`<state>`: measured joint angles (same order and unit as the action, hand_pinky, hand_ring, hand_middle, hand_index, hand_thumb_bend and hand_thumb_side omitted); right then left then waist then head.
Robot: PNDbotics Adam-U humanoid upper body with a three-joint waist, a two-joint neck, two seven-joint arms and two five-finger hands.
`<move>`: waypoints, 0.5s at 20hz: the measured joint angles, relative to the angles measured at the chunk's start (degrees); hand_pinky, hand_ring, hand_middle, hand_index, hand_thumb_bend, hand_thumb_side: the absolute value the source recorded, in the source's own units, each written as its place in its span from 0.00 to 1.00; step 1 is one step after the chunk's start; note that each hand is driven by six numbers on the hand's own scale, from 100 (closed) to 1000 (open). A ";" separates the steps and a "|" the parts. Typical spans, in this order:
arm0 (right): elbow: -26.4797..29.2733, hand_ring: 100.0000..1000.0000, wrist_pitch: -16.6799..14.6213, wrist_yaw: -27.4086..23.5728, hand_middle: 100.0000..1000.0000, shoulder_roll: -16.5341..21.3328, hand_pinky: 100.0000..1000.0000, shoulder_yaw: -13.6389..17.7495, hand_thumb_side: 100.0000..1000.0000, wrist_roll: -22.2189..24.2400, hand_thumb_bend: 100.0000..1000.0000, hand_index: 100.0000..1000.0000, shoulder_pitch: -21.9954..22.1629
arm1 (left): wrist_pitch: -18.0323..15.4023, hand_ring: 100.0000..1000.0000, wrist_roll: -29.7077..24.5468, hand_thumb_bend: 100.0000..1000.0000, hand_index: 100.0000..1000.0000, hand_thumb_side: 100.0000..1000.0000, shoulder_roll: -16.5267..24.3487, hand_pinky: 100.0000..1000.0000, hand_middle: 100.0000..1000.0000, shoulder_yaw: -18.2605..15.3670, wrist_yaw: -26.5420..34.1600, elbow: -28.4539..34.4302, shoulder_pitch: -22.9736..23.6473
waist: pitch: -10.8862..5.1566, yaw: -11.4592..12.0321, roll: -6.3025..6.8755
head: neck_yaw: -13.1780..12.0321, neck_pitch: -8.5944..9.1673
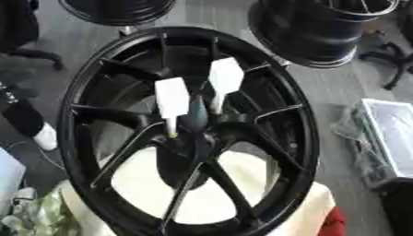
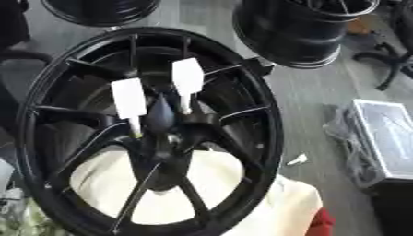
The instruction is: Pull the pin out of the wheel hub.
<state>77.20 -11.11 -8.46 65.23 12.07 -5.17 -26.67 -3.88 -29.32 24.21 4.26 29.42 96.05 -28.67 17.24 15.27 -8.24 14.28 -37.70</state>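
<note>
A large black spoked wheel (image 1: 97, 92) fills most of both views, lying over a cream cloth (image 1: 242, 170). Its hub (image 1: 197, 131) sits at the centre where the spokes meet, with a dark pointed cone (image 2: 160, 115) standing up from it. Two pins with blocky white handles stick out of the hub: the left pin (image 1: 172, 99) has a thin shaft ending in a yellowish tip, and the right pin (image 1: 225, 76) stands slightly higher and further back. Neither of my hands shows in either view.
More black wheels stand on the grey floor behind: one at the top right (image 1: 322, 32) and one at the top left (image 1: 117, 11). A clear plastic box (image 1: 395, 133) lies at the right. Chair legs (image 1: 395, 60) show at the far right, and a dark shape (image 1: 24, 115) at the left edge.
</note>
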 measured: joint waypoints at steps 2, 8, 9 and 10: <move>0.23 0.68 -0.16 1.59 0.73 -0.46 0.73 -1.81 0.00 2.17 0.00 0.79 -3.09 | -0.11 0.88 -0.11 0.06 0.86 0.72 0.03 0.82 0.82 0.18 0.00 0.01 0.17 | -0.28 -0.01 -0.02 | -0.04 -0.02; -0.02 0.71 -1.87 6.19 0.74 -2.71 0.77 -7.37 0.00 8.71 0.00 0.80 -10.82 | -0.26 0.88 -0.26 0.06 0.86 0.72 0.51 0.82 0.82 0.20 -0.13 0.01 0.61 | -1.02 -0.01 -0.24 | 0.21 -0.58; -0.05 0.71 -2.28 7.35 0.74 -3.54 0.77 -8.18 0.00 9.68 0.00 0.80 -12.35 | -0.26 0.88 -0.26 0.06 0.86 0.72 0.52 0.82 0.82 0.20 -0.13 0.01 0.77 | -1.13 -0.03 -0.29 | 0.32 -0.74; -0.09 0.71 -2.60 8.53 0.74 -4.48 0.77 -8.87 0.00 10.48 0.00 0.80 -13.75 | -0.26 0.88 -0.27 0.06 0.86 0.72 0.52 0.82 0.82 0.20 -0.13 0.01 0.97 | -1.24 -0.08 -0.31 | 0.46 -0.92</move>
<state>77.11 -13.72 0.07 60.75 3.19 5.31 -40.42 -4.15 -29.59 24.73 4.46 29.29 96.06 -27.70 16.00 15.19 -8.54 14.74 -38.62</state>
